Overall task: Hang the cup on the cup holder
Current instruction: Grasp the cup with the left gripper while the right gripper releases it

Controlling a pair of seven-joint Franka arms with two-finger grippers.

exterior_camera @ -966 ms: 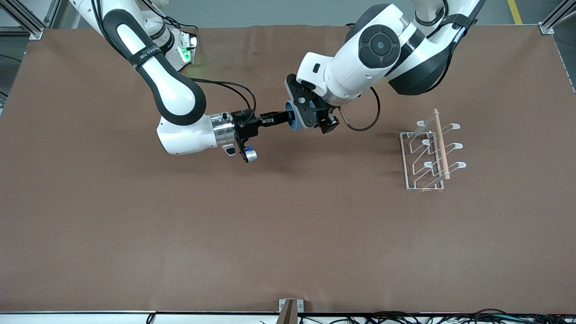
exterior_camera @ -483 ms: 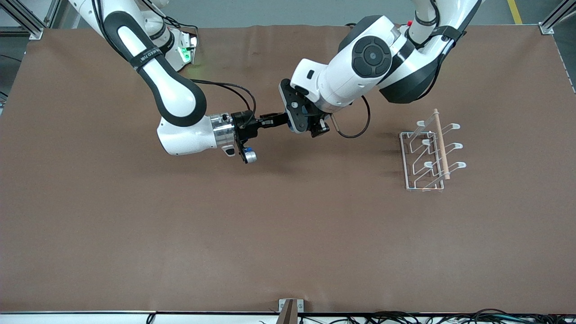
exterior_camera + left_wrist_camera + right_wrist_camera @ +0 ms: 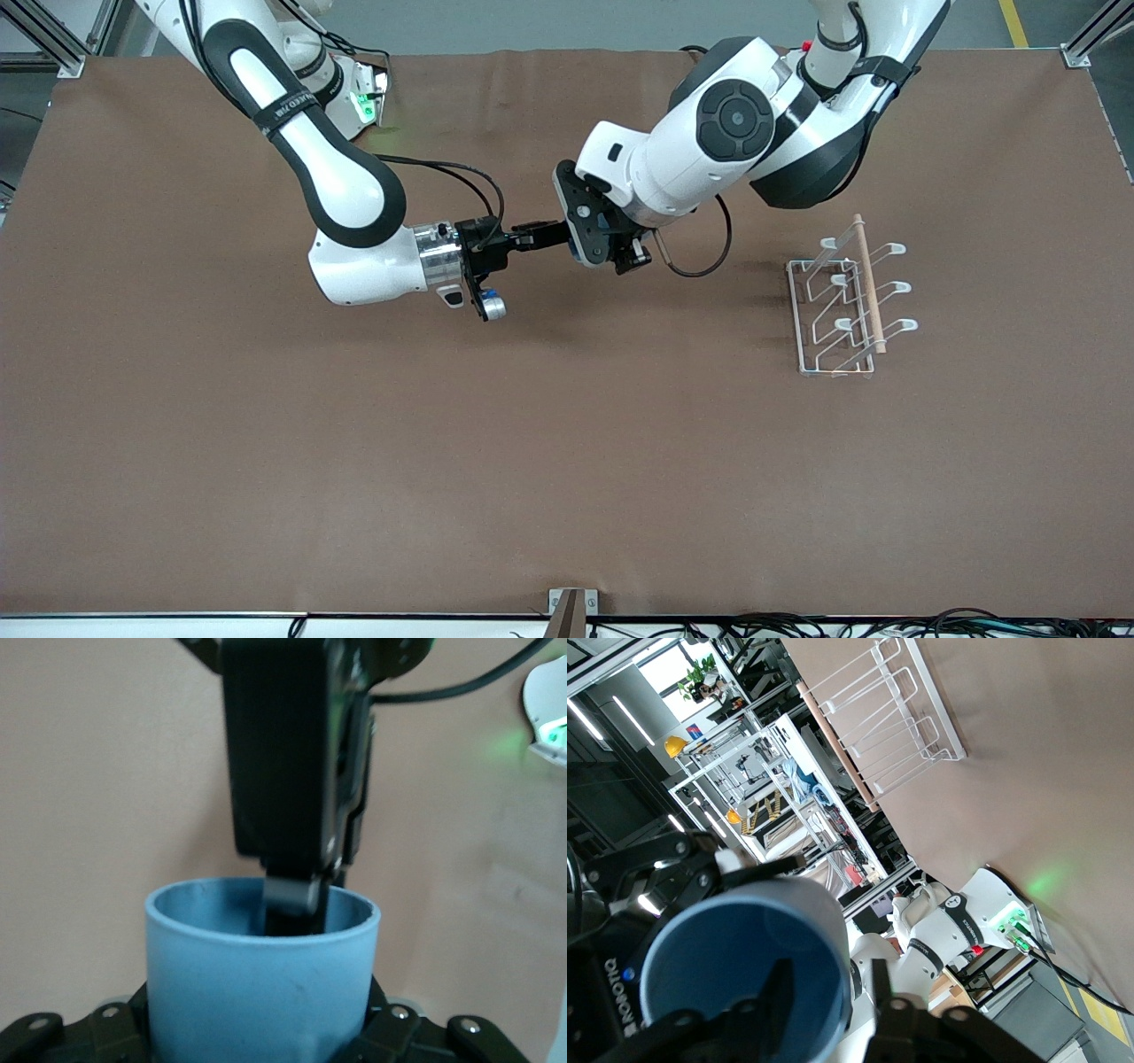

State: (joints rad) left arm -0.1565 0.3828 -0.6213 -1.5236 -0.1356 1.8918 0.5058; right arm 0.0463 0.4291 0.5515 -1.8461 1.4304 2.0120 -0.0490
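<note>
Above the middle of the brown table, toward the robots' end, my two grippers met at the light-blue cup. From the left wrist view I saw one black finger of the right gripper dipping inside the cup's open mouth, with the rest of that gripper's dark body rising over the rim, and it was opening, letting go of the cup's wall. From the right wrist view the cup showed its hollow blue inside, with that gripper's own fingers at the rim.

On the left gripper the black fingers showed on both sides of the cup in the left wrist view, and in the front view only a sliver of blue peeked out beside it. Both arms reached in, the right nearly level from its base at the right arm's end, the left pointing steeply down from the left arm's end.

I saw the white wire cup holder standing on the table well apart from the cup, toward the left arm's end, its wooden rod running along the top, prongs bare.
</note>
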